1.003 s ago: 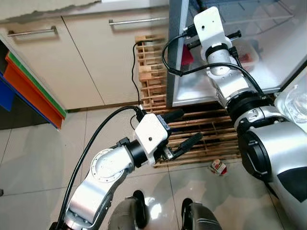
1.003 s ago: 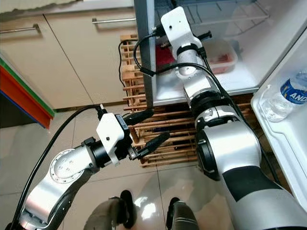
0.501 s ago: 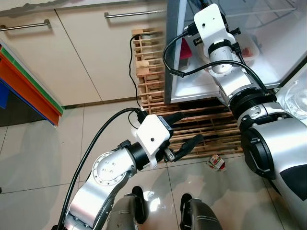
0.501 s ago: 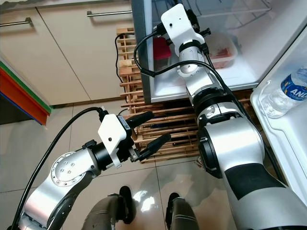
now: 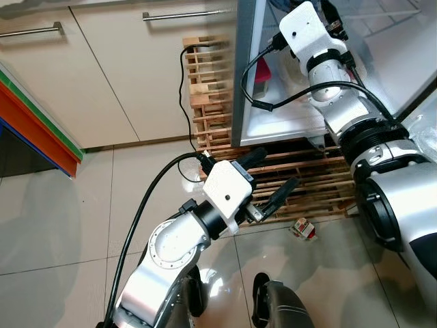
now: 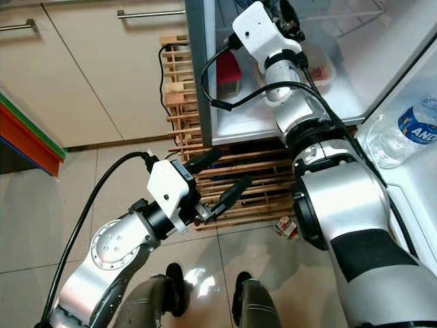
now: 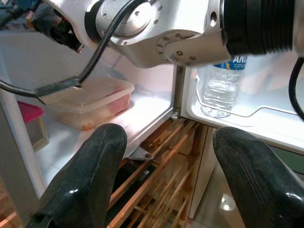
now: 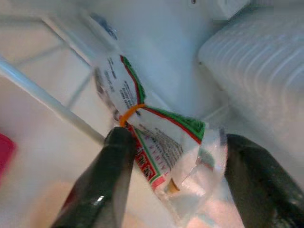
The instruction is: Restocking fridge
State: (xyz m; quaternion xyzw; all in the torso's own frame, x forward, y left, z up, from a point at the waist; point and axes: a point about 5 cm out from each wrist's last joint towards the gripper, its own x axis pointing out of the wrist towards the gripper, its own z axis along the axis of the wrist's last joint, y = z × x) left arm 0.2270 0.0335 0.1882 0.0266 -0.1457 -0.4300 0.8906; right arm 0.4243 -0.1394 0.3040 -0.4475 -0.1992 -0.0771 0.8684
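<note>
Both arms are silver metal with rounded joint housings, black rings and screws at the joints, white box-shaped wrist blocks, looping black cables, and each end effector point(image 5: 268, 179) point(image 8: 175, 183) carries two long glossy black fingers.
</note>
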